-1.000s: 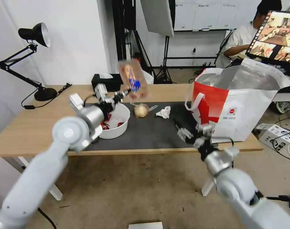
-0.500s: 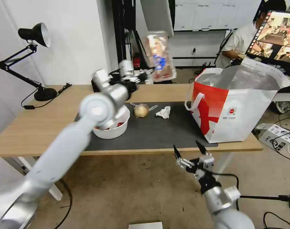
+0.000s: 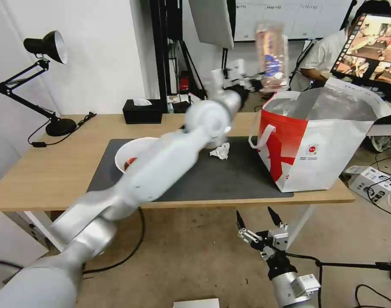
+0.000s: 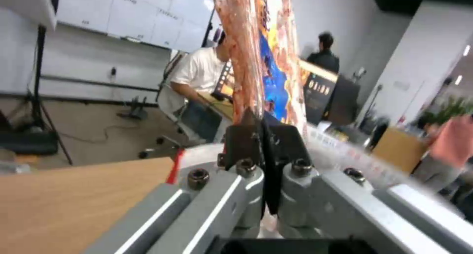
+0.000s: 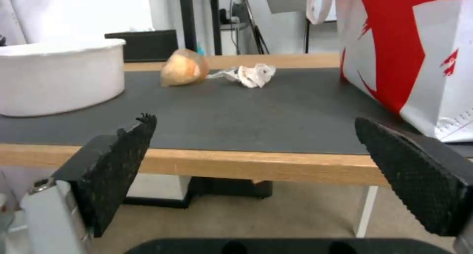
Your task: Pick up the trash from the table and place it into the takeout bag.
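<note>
My left arm stretches far forward and across to my right, raised high, wrist nearly level. My left claw (image 3: 256, 82) is clamped tight, its fingers (image 4: 258, 136) pressed together on the thin edge of what it carries. My right arm hangs low and drawn back, wrist level, my right claw (image 3: 258, 219) spread wide and holding nothing.

This place looks like a robotics lab or a recording studio inside an office. Behind the table (image 3: 41, 179) stand black tripods (image 3: 223, 81) with a white softbox panel (image 3: 212, 19), and a whiteboard (image 3: 289, 19) hangs on the back wall. A monitor (image 3: 375, 49) at the right shows camera feeds. Cables and a power strip (image 3: 377, 182) lie on the concrete floor (image 3: 195, 252).
</note>
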Tool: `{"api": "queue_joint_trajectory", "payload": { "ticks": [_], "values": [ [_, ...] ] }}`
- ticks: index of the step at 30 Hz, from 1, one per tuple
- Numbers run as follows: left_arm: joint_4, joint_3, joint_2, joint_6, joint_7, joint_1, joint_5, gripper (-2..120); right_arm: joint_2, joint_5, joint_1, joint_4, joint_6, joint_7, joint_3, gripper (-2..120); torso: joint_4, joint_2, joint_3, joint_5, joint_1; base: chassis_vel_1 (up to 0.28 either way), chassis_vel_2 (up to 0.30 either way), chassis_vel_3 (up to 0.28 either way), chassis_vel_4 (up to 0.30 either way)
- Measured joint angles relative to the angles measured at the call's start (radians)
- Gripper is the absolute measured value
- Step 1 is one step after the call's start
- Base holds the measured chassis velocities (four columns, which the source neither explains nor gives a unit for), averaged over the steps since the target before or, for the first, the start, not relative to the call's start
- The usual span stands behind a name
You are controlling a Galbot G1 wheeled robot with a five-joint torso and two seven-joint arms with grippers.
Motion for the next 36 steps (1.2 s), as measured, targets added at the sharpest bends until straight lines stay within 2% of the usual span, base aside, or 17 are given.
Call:
{"api": "queue_joint_trajectory", "payload": {
  "ticks": [1, 3, 4, 6, 10, 14, 17, 22, 24, 25, 27, 28, 30, 32, 33, 34, 36],
  "values": [
    [0.018, 0.019, -0.009, -0.002, 0.009, -0.002, 0.039, 0, 0.000, 0.000, 0.002, -0.002, 0.000, 0.000, -0.001, 100, -0.0001, 0.000, 0.000, 0.0001, 0.000, 0.000, 0.000, 0.000, 0.000],
    [0.020, 0.021, -0.010, -0.002, 0.011, -0.002, 0.044, 0, 0.000, 0.000, 0.003, -0.002, 0.000, 0.000, -0.001, 100, 0.0000, 0.000, 0.000, 0.0001, 0.000, 0.000, 0.000, 0.000, 0.000],
    [0.059, 0.079, -0.020, -0.012, 0.047, -0.004, 0.168, 0, 0.000, 0.002, 0.009, -0.006, -0.001, 0.000, -0.002, 100, 0.0002, 0.000, 0.000, -0.0001, 0.000, 0.000, 0.000, 0.000, 0.000],
    [0.069, 0.113, -0.019, -0.020, 0.077, -0.003, 0.228, 0, -0.001, 0.004, 0.012, -0.007, -0.002, 0.002, 0.000, 100, 0.0006, 0.000, 0.000, -0.0003, 0.000, 0.000, 0.000, 0.000, 0.000],
    [0.069, 0.128, -0.017, -0.021, 0.096, 0.002, 0.238, 0, -0.004, 0.006, 0.012, -0.007, -0.003, 0.004, 0.002, 100, 0.0004, 0.000, 0.000, -0.0003, 0.000, 0.000, 0.000, 0.000, 0.000],
    [0.063, 0.130, -0.017, -0.020, 0.104, 0.003, 0.189, 1, -0.007, 0.008, 0.012, -0.006, -0.005, 0.007, 0.004, 100, 0.0004, 0.000, 0.000, -0.0003, 0.000, 0.000, 0.000, 0.000, 0.000],
    [0.052, 0.128, -0.016, -0.009, 0.106, -0.002, 0.124, 15, -0.013, 0.009, 0.018, -0.006, -0.007, 0.008, 0.001, 100, 0.0003, 0.000, 0.000, -0.0004, 0.000, 0.000, 0.000, 0.000, 0.000],
    [0.044, 0.119, -0.016, -0.001, 0.100, -0.008, 0.060, 27, -0.017, 0.010, 0.024, -0.006, -0.011, 0.008, -0.002, 100, 0.0004, 0.000, 0.000, -0.0004, 0.000, 0.000, 0.000, 0.000, 0.000],
    [0.033, 0.107, -0.014, 0.002, 0.083, -0.014, 0.015, 38, -0.023, 0.011, 0.025, -0.004, -0.012, 0.008, -0.003, 100, 0.0003, 0.000, 0.000, -0.0004, 0.000, 0.000, 0.000, 0.000, 0.000],
    [0.033, 0.107, -0.014, 0.002, 0.083, -0.014, 0.015, 38, -0.023, 0.011, 0.025, -0.004, -0.012, 0.008, -0.003, 100, 0.0003, 0.000, 0.000, -0.0004, 0.000, 0.000, 0.000, 0.000, 0.000],
    [0.000, 0.088, 0.000, 0.003, 0.062, -0.021, -0.023, 50, -0.031, 0.014, 0.024, 0.000, -0.012, 0.008, -0.003, 100, 0.0002, 0.000, 0.000, -0.0004, 0.000, 0.000, 0.000, 0.000, 0.000],
    [0.000, 0.088, 0.000, 0.003, 0.062, -0.021, -0.023, 50, -0.031, 0.014, 0.024, 0.000, -0.012, 0.008, -0.003, 100, 0.0002, 0.000, 0.000, -0.0004, 0.000, 0.000, 0.000, 0.000, 0.000],
    [-0.076, 0.082, 0.057, 0.003, 0.039, -0.025, -0.055, 62, -0.038, 0.025, 0.027, 0.015, -0.019, 0.008, -0.003, 100, 0.0001, 0.000, 0.000, -0.0004, 0.000, 0.000, 0.000, 0.000, 0.000],
    [-0.095, 0.082, 0.073, 0.003, 0.032, -0.024, -0.057, 64, -0.039, 0.028, 0.029, 0.019, -0.022, 0.009, -0.003, 100, 0.0001, 0.000, 0.000, -0.0005, 0.000, 0.000, 0.000, 0.000, 0.000],
    [-0.142, 0.082, 0.117, 0.001, 0.022, -0.015, -0.058, 72, -0.042, 0.033, 0.031, 0.028, -0.027, 0.010, -0.003, 100, 0.0006, 0.000, 0.000, -0.0006, 0.000, 0.000, 0.000, 0.000, 0.000],
    [-0.142, 0.082, 0.117, 0.001, 0.022, -0.015, -0.058, 72, -0.042, 0.033, 0.031, 0.028, -0.027, 0.010, -0.003, 100, 0.0006, 0.000, 0.000, -0.0006, 0.000, 0.000, 0.000, 0.000, 0.000],
    [-0.199, 0.082, 0.179, -0.005, 0.009, 0.010, -0.053, 80, -0.044, 0.034, 0.033, 0.037, -0.029, 0.013, -0.001, 100, 0.0006, 0.000, 0.000, -0.0008, 0.000, 0.000, 0.000, 0.000, 0.000]
  ]
}}
